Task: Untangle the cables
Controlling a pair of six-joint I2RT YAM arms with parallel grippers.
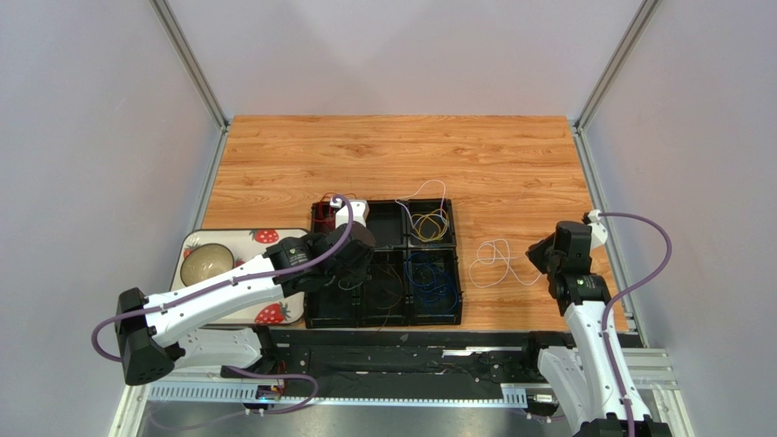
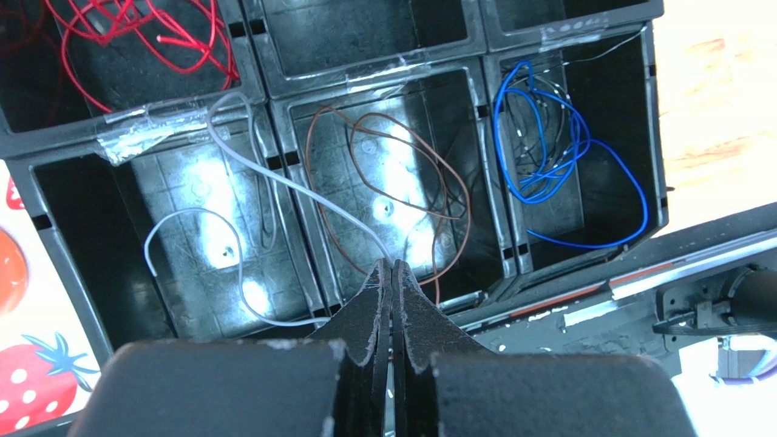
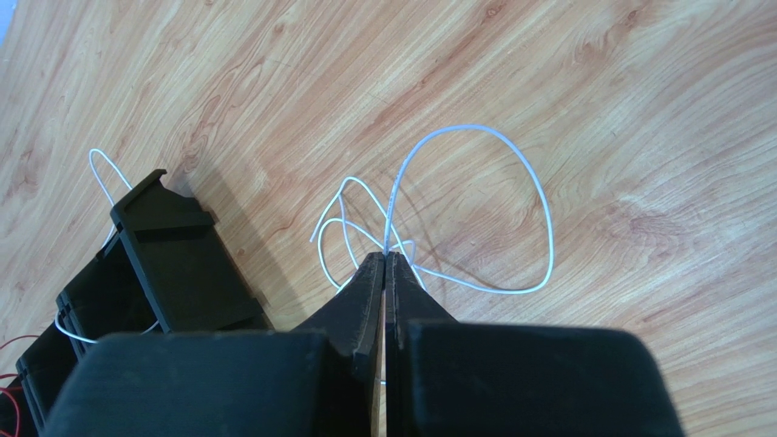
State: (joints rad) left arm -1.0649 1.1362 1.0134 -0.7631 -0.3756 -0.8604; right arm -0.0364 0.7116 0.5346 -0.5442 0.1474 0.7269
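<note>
1. The cables look mostly sorted by colour into a black tray (image 1: 383, 320) of six compartments. The red cables (image 2: 146, 32) are in the far left one, the yellow cables (image 1: 429, 226) in the far right one, the blue cables (image 2: 545, 187) in the near right one, and a brown cable (image 2: 392, 182) in the near middle one.
2. The white ones seem to be what is left. A white cable (image 2: 274, 177) loops in the near left compartment, crosses the divider and runs over the brown one. A loose white cable (image 3: 474, 127) lies on the table (image 1: 392, 150) just right of the tray.
3. The left tool (image 2: 392, 266) is closed over the near middle compartment. The white cable runs into its tips and looks pinched there.
4. The right tool (image 3: 385, 258) is closed too. The loose white cable rises into its tips, so it appears to be held.
5. Another white strand (image 1: 429, 188) sticks out past the far right compartment.
6. In the way:
   - the dividers, which the crossing cable could snag on;
   - thin dark strands mixed in with the blue;
   - the left arm, which hides part of the tray's left side from above.
7. A strawberry plate (image 1: 264, 238) with a bowl (image 1: 205, 264) sits left of the tray.
</note>
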